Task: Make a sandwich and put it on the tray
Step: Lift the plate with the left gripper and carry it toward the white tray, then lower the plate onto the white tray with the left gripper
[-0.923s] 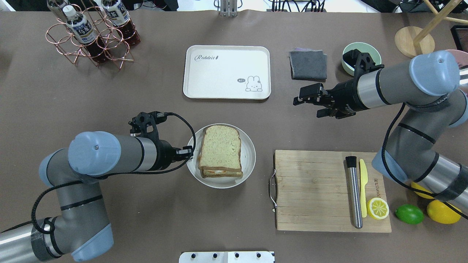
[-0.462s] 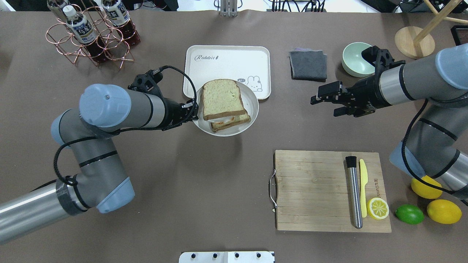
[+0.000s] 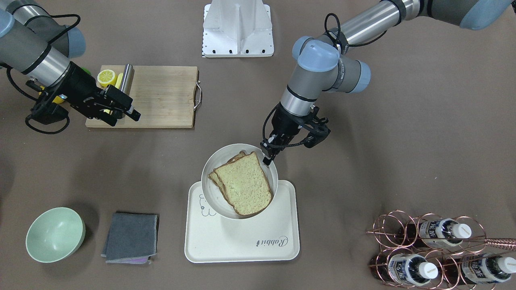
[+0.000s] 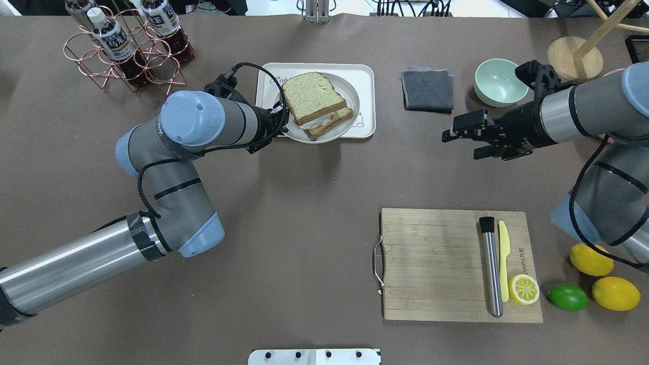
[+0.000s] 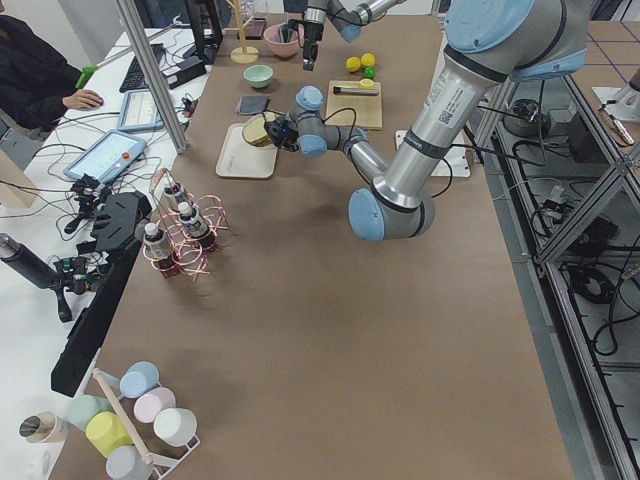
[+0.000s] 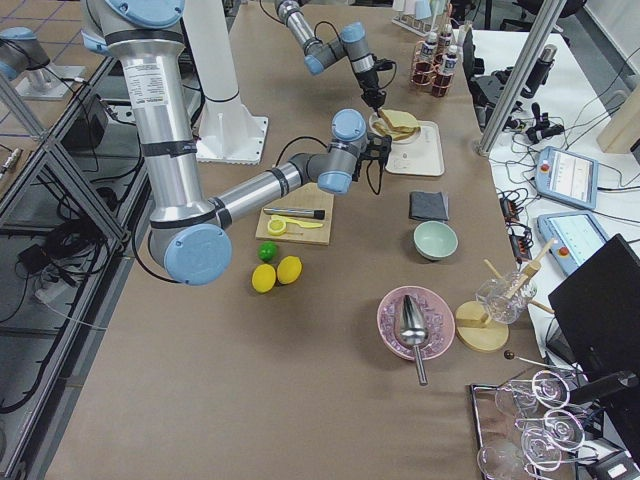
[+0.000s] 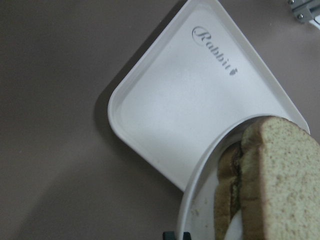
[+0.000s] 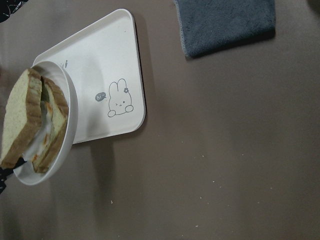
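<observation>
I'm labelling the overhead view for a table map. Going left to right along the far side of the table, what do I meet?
Copper bottle rack → tray → grey cloth → green bowl → wooden stand.

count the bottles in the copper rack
3, at the table's far left corner: one bottle nearer the robot, two more side by side behind it. None looks hidden.

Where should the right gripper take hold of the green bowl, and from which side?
On the green bowl, probably the rim section nearest the right gripper, coming straight down, one finger inside, one outside. It sits upright and open, and looks too wide to span.
</observation>
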